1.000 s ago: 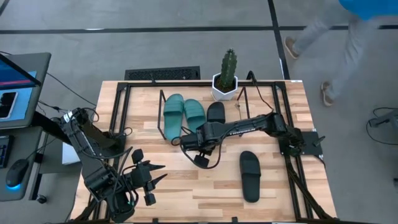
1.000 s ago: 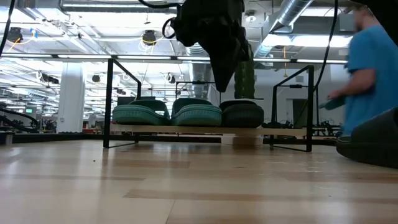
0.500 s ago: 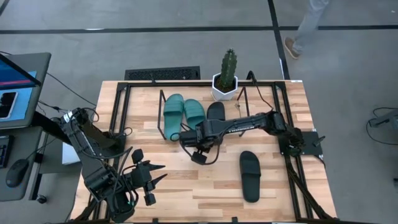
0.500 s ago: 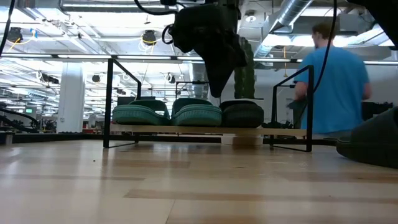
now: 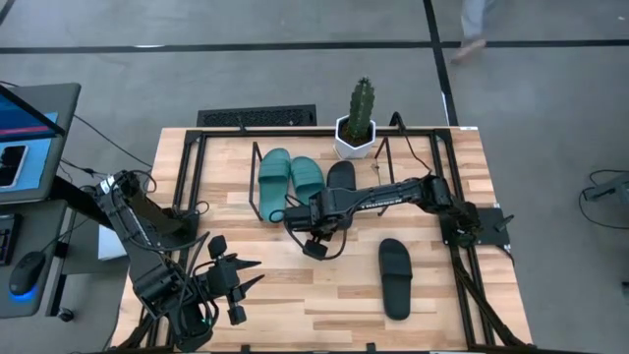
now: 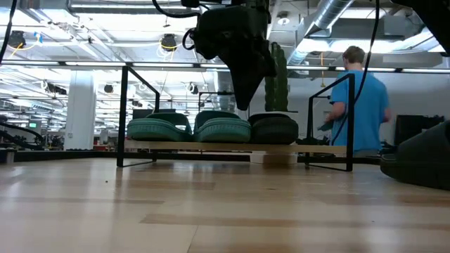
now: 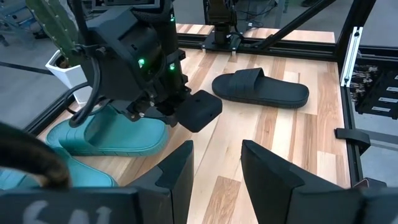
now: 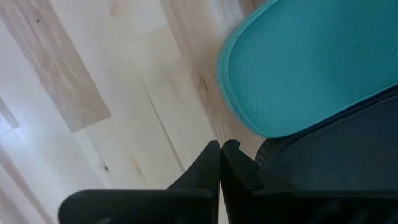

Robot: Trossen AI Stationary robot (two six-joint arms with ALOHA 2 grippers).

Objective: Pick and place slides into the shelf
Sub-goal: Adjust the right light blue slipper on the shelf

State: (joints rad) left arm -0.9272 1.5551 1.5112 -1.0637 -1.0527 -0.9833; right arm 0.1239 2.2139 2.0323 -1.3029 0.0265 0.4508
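My right gripper (image 5: 313,247) has its jaws closed on nothing, hovering near the low wire-and-wood shelf (image 5: 257,185). Last black rubber slide (image 5: 395,278) lies right on the counter; I'd open wide before descending.

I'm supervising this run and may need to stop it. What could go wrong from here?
The shut right gripper hangs close above the shelved teal slides and black slide; a low sweep might knock one off the shelf. The last black slide lies apart on the table, so reaching it may need a wide swing.

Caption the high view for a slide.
Three slides on the shelf, one black slide left on the table, right gripper shut nearby.
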